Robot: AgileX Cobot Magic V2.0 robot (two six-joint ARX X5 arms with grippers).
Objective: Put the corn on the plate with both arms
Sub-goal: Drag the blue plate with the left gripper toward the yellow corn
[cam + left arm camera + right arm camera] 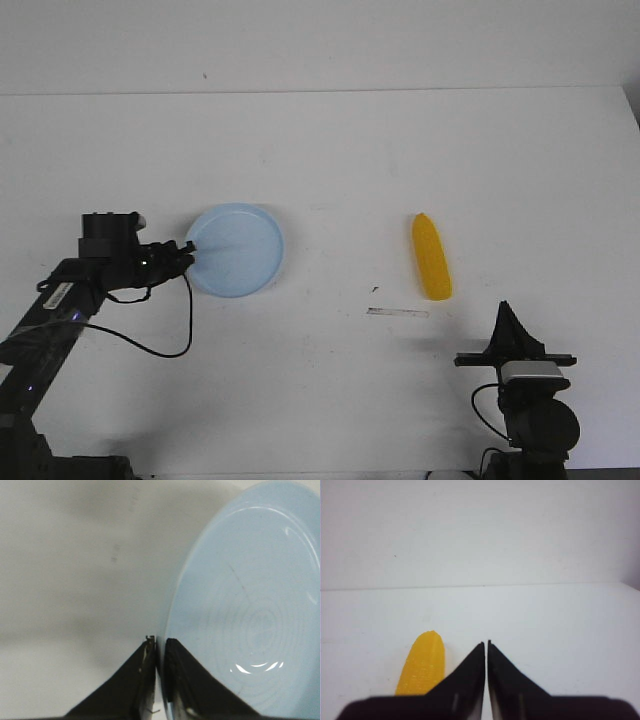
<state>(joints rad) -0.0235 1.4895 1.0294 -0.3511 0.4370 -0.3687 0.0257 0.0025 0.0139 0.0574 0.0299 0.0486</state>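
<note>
A pale blue plate (238, 250) lies left of the table's middle. My left gripper (188, 247) is shut on its left rim; in the left wrist view the plate (250, 595) has its rim pinched between the two black fingers (180, 680) of the gripper (160, 642). The yellow corn (431, 257) lies right of centre, pointed end away from me. My right gripper (505, 310) sits near the front edge, to the corn's right and nearer me, shut and empty. The right wrist view shows the corn (422, 665) beside the closed gripper (486, 643).
A thin pale strip (397, 312) lies on the white table (330, 160) just in front of the corn. A black cable (160, 340) loops from the left arm onto the table. The table's back edge meets a white wall.
</note>
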